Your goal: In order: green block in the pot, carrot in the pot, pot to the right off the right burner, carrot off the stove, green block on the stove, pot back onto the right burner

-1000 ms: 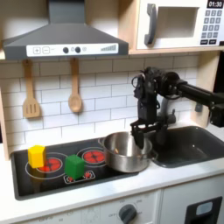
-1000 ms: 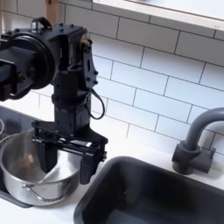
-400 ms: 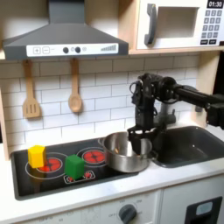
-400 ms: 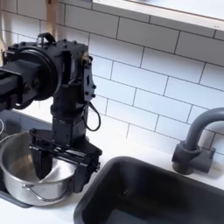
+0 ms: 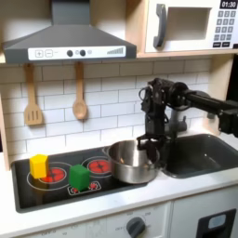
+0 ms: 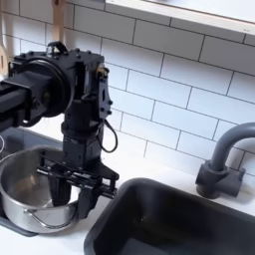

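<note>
The shiny pot (image 5: 130, 160) (image 6: 22, 189) stands at the right end of the black stove (image 5: 37, 192), just right of the right burner (image 5: 98, 166). My gripper (image 5: 149, 147) (image 6: 75, 191) hangs partly closed over the pot's sink-side rim. One finger (image 6: 52, 186) is over the pot's inside and the other (image 6: 96, 196) is outside its wall. The green block (image 5: 80, 177) sits on the stove between the two burners, left of the pot. The dark sink (image 5: 200, 153) (image 6: 174, 219) lies right of the pot. The carrot is out of view.
A yellow block (image 5: 39, 165) stands on the left burner (image 5: 54, 176). Two wooden utensils (image 5: 79, 93) hang on the tiled wall under the range hood. The dark faucet (image 6: 224, 159) rises at the sink's far side. A microwave (image 5: 191, 23) sits overhead.
My gripper has sunk a little and settled onto the pot's sink-side rim, closing partway. The pot and blocks have not moved.
</note>
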### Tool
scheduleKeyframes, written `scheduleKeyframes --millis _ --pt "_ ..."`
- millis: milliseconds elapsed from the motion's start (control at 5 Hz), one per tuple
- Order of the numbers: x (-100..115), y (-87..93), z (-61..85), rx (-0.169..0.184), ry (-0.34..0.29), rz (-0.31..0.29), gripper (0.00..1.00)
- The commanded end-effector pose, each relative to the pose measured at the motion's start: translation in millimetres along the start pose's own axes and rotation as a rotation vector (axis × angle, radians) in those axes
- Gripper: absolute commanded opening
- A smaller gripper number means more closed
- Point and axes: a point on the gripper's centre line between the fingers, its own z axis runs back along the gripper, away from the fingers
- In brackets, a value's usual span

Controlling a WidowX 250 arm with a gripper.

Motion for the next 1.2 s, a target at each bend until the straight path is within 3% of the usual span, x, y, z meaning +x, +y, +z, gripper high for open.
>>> scheduleKeyframes --millis 0,600,1000 --pt "4.2 10.5 4.5 0.007 -0.019 0.006 0.00" --pt "23.1 50.3 13.3 0.035 -0.043 0.053 0.00" --pt "38.1 67.2 17.4 0.032 -0.065 0.085 0.00"
